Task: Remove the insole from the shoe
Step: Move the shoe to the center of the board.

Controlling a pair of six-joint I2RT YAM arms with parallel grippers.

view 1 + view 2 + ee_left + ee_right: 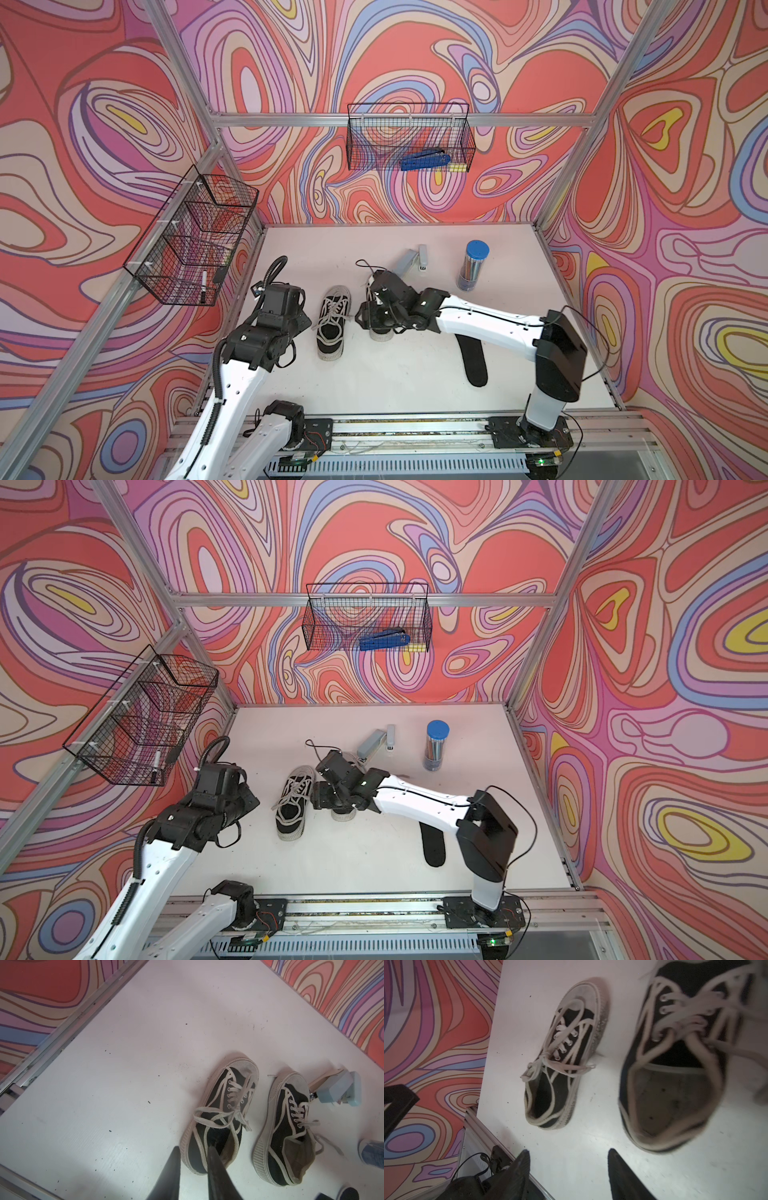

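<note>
Half done, by the look of it: one black insole [476,365] lies flat on the table [415,395], partly under the right arm and well apart from both shoes. In both top views it is clear of any shoe. The right shoe [670,1095] sits directly below the right wrist, and its bare brownish bed suggests the insole came from there.

The right gripper [569,1151] hovers above the table beside that shoe's heel. Its fingers are spread wide with nothing between them.

The left shoe [332,322] stands just beside its mate, laces loose. Its inside looks black, most likely a second insole [540,1103] still seated, though the toe end is hidden.

The left gripper [192,1147] is in the air, well above the table and to the left of this shoe, with its fingers a narrow gap apart and pinching nothing that shows. In its wrist view one fingertip [209,1151] shows against the shoe's opening and the other outside the sole. Neither touches the shoe.

If both shoes count, what is left is to reach into the left shoe, catch the insole's heel edge and draw it out.
</note>
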